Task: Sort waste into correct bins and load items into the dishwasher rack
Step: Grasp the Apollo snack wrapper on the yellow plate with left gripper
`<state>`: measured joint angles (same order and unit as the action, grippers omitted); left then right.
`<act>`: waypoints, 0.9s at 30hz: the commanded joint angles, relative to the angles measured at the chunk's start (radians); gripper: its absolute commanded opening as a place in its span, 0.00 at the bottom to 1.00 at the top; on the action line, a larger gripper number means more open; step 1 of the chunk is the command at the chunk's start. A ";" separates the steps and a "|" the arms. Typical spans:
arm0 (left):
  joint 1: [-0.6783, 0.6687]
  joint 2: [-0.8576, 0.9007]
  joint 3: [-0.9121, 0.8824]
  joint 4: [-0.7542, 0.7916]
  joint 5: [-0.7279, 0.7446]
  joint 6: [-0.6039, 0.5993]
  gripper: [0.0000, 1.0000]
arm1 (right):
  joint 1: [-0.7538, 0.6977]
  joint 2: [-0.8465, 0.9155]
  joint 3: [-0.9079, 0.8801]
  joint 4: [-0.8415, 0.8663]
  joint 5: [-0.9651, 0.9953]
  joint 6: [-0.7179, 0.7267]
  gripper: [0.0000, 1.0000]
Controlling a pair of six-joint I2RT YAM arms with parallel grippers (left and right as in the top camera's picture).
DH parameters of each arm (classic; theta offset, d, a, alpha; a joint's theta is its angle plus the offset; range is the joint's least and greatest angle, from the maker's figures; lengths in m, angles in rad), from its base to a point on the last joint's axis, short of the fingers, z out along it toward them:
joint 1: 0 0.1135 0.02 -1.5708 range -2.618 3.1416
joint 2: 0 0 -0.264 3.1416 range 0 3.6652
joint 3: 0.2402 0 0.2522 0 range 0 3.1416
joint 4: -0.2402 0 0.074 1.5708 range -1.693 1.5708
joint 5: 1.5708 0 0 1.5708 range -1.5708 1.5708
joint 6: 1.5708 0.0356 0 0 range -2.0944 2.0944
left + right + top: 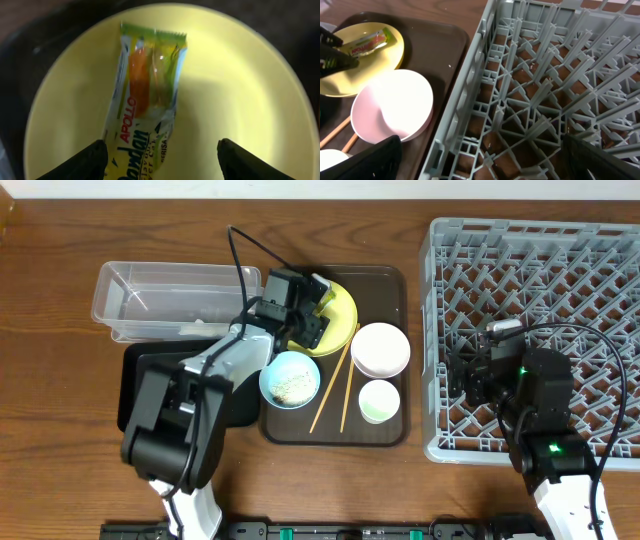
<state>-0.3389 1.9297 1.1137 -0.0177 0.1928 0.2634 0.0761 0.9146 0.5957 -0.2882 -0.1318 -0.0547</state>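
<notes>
Left gripper (162,152) is partly open and empty right over the yellow-green printed snack wrapper (147,95) on the round yellow plate (240,90), wrapper's long axis running straight out between the fingers (90,160).

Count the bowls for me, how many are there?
2. The white bowl is on the tray's right side; the blue bowl is at its left, beside the chopsticks. The left arm may hide more.

Reaching forward with the left arm (215,370), elbow bent, left gripper (312,312) (160,162) pointed downward and partly open, black fingertips (92,162) at either edge of the gap. Holding the right arm (545,395) drawn in, right gripper (465,373) (485,165) spread wide, its fingertips (367,160) far apart.
</notes>
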 commanded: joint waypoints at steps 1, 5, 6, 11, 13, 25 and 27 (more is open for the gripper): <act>-0.002 0.025 0.014 0.012 -0.029 0.013 0.73 | -0.008 0.000 0.023 0.000 -0.007 0.014 0.99; -0.002 0.039 0.014 0.020 -0.048 0.013 0.73 | -0.008 0.000 0.023 0.000 -0.007 0.014 0.99; -0.002 0.043 0.014 0.019 -0.053 0.013 0.73 | -0.008 0.000 0.023 0.000 -0.007 0.014 0.99; -0.006 0.060 0.014 -0.004 -0.051 -0.003 0.68 | -0.008 0.000 0.023 -0.001 -0.007 0.014 0.99; -0.008 0.060 0.014 -0.003 -0.051 -0.003 0.59 | -0.008 0.000 0.023 -0.001 -0.007 0.014 0.99; -0.010 -0.018 0.014 -0.004 -0.051 -0.100 0.06 | -0.008 0.000 0.023 -0.008 -0.007 0.014 0.99; -0.010 -0.045 0.014 -0.004 -0.051 -0.149 0.06 | -0.008 0.000 0.023 -0.008 -0.007 0.014 0.99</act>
<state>-0.3481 1.9507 1.1145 -0.0223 0.1501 0.1982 0.0761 0.9146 0.5957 -0.2951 -0.1318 -0.0547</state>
